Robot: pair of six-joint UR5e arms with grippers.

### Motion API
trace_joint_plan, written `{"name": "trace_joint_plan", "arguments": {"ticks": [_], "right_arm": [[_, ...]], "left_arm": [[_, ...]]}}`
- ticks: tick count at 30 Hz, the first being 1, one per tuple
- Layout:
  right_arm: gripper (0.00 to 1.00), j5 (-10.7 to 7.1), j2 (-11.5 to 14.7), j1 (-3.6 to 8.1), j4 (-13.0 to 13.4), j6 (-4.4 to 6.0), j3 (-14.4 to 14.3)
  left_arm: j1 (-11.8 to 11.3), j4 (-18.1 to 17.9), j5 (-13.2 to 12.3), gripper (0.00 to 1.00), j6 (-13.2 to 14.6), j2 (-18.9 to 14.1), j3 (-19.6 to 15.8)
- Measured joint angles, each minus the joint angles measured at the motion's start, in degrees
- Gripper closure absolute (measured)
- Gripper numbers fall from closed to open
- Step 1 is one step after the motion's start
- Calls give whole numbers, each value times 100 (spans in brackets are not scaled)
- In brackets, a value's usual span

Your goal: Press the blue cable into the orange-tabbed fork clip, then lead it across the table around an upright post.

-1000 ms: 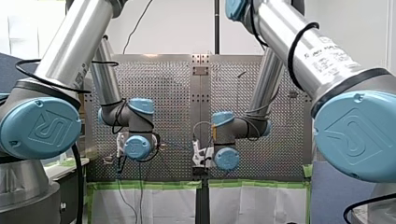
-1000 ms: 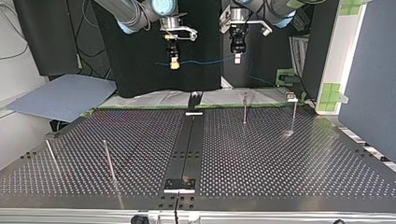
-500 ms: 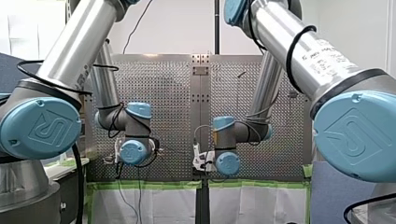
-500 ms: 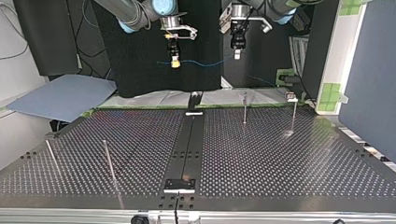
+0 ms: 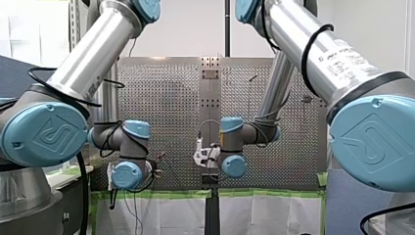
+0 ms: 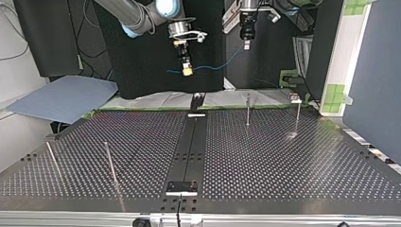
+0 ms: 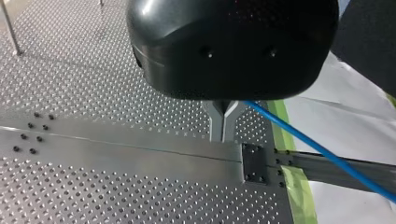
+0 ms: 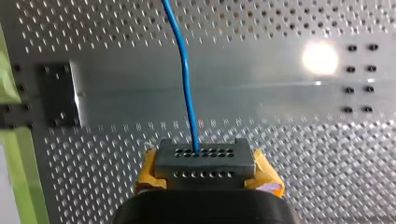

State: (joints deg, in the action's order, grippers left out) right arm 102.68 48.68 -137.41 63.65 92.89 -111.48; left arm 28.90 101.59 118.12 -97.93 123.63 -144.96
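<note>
My left end effector (image 7: 223, 136) had its two metal fingers pressed tight together, and there it was: the blue cable (image 7: 317, 149) pinched between them up near where they fork. A firm hold! From that pinch the cable ran off to one side and downward, out over the green tape (image 7: 293, 186) and the white sheet (image 7: 336, 126) past the edge of the surface (image 7: 93, 93). Right beneath the fingertips lay the smooth centre strip (image 7: 140, 151), with a dark bolted plate (image 7: 254, 163) just beside it. An upright post (image 7: 10, 28) stood well apart from this end effector, on the side away from the cable.

Over to my right end effector (image 8: 204, 156): its yellow pads (image 8: 266, 175) were closed on the same cable. A grey perforated block (image 8: 205, 163) sat across the tip. The cable came out of the block's middle and ran straight ahead over the surface with a slight bend.

From across the surface, both end effectors hung in the air above its far edge, clear of it. The cable was slung between them, low at my right end effector and climbing to my left one. A short end poked out past my right end effector on the side away from my left. Further posts (image 6: 109, 163) stood well apart from both.
</note>
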Motion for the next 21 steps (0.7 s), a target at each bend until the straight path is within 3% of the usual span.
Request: {"name": "trace_joint_plan", "arguments": {"ticks": [4,11,21], "right_arm": [[100,-116,-207,-27,2,23,199],[100,-133,-552,-87,-8,71,542],[100,-93,-1021,-100,-139,224,1011]], "left_arm": [[-160,-182,-149,100,-182,182,90],[-499,-526,-485,100,-468,495,163],[-998,-1026,-985,100,-301,775,396]]}}
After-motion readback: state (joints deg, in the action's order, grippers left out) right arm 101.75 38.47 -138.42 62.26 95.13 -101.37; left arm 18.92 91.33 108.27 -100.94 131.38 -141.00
